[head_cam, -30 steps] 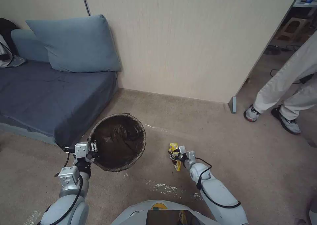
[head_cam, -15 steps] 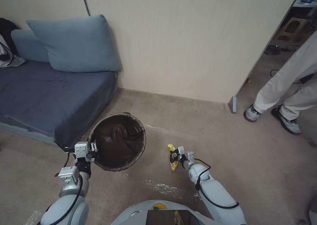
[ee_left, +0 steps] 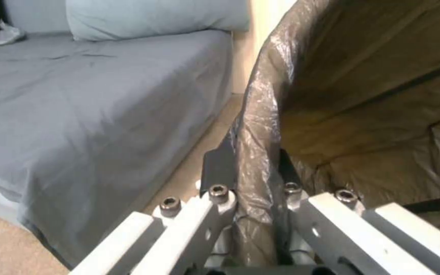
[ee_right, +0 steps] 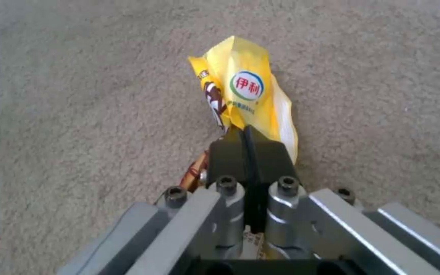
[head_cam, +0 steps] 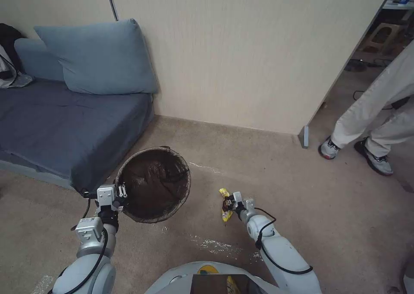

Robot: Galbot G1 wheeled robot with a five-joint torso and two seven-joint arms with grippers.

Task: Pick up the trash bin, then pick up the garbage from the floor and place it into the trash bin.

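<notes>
The trash bin [head_cam: 153,184], round with a dark brown bag folded over its rim, hangs just off the carpet beside the sofa. My left gripper [head_cam: 120,194] is shut on its left rim. In the left wrist view the fingers [ee_left: 219,168] pinch the crinkled bag and rim of the trash bin [ee_left: 357,114]. To the right of the bin, low over the carpet, my right gripper [head_cam: 229,203] is shut on the garbage, a crumpled yellow snack wrapper [head_cam: 224,194]. The right wrist view shows this wrapper [ee_right: 245,88] sticking out past the closed right gripper [ee_right: 248,141].
A blue-grey sofa [head_cam: 51,125] with a large cushion [head_cam: 99,56] stands at the left against the wall [head_cam: 241,56]. A person's legs and shoes [head_cam: 371,130] are at the right by a doorway. White scuffs [head_cam: 213,244] mark the open carpet ahead of me.
My right gripper has shifted slightly nearer to me and lower, and has closed on the yellow wrapper, which now looks more folded. The left arm and the bin have not moved.
</notes>
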